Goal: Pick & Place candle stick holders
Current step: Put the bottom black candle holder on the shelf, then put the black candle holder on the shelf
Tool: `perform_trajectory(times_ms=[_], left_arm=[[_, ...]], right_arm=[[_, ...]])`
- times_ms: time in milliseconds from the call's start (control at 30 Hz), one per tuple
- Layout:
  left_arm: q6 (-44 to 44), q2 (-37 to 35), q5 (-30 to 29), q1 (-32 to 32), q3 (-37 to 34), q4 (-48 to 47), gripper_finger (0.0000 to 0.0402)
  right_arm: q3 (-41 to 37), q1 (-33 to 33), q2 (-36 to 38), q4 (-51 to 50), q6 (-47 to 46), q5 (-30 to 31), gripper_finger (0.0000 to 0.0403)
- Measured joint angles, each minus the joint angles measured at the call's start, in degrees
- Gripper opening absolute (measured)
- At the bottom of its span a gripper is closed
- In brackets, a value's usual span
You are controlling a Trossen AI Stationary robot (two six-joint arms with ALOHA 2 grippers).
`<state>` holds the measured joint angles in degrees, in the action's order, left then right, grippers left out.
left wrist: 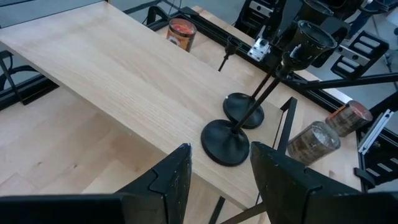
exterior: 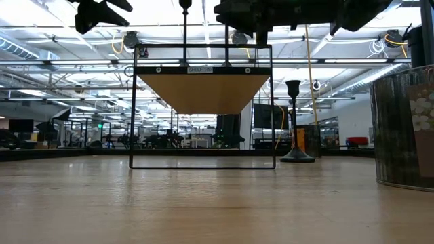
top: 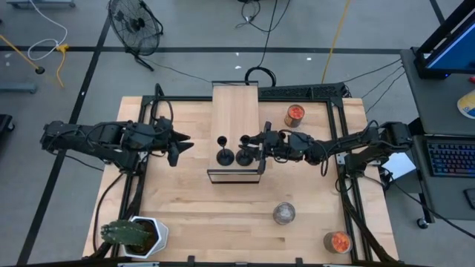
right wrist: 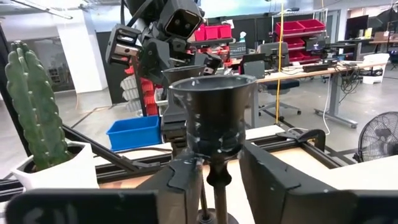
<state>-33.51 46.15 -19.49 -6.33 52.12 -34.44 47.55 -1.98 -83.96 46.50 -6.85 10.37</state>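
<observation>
Right hand: the right hand (top: 261, 147) is reaching over the raised wooden shelf (top: 235, 111) at the middle of the tabletop (top: 223, 215); in its wrist view its fingers (right wrist: 186, 177) are standing on either side of the thin stem just below the cup of a candle stick holder (right wrist: 214, 124), looking clamped on it or very nearly so.
Left hand: the left hand (top: 180, 146) is hovering just beside the shelf's left edge, fingers (left wrist: 171, 177) apart and holding nothing.
Holders on shelf: two candle stick holders are standing upright at the shelf's front end, bases close together, one to the left (top: 222, 156) and one by the right hand (top: 243, 156).
Holder on tabletop: in the low view a third holder (exterior: 293, 122) is standing on the tabletop beyond the shelf frame.
Progress: judging from this, two are placed or nearly placed, with the right one not yet let go; at least one is waiting.
Fourth holder: not showing in any view.
Writing: a small label (exterior: 201, 70) is sitting on the shelf's front bar, too small to read surely.
</observation>
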Motion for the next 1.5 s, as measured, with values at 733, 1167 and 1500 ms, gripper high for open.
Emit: perform_trajectory(times_ms=[733,1167,1500], left_arm=[[0.3,0.0,0.1,0.0,0.0,0.0,0.0170],[0.3,0.0,0.1,0.0,0.0,0.2,0.0170],[0.0,-0.1,2.9,0.0,-6.1,8.2,0.0170]], right_arm=[[0.0,-1.2,3.7,-2.3,0.7,-0.2,0.0192],[0.0,-1.1,3.7,-0.7,1.7,-0.2,0.0239],[0.0,-1.1,3.7,2.5,2.8,-0.2,0.0254]])
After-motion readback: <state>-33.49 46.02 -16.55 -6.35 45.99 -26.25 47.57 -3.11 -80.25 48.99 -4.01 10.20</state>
